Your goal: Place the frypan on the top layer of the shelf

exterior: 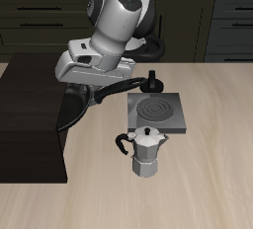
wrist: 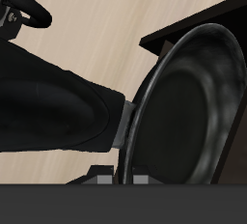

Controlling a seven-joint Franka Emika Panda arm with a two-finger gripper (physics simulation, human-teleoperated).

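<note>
My gripper [exterior: 96, 88] squeezed the rim of the shiny, slippery frypan [wrist: 188, 107], which looked hard and heavy over the shelf [exterior: 30, 114].

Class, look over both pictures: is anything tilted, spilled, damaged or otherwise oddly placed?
Only the frypan stands out: it hangs tilted, nearly on edge, at the shelf's side edge rather than lying flat, with the gripper by its handle. The moka pot stands upright beside the burner plate. Nothing is spilled.

Exterior view looks down from the front; wrist view sits close — both share the frypan [exterior: 74, 106] [wrist: 188, 107].
</note>
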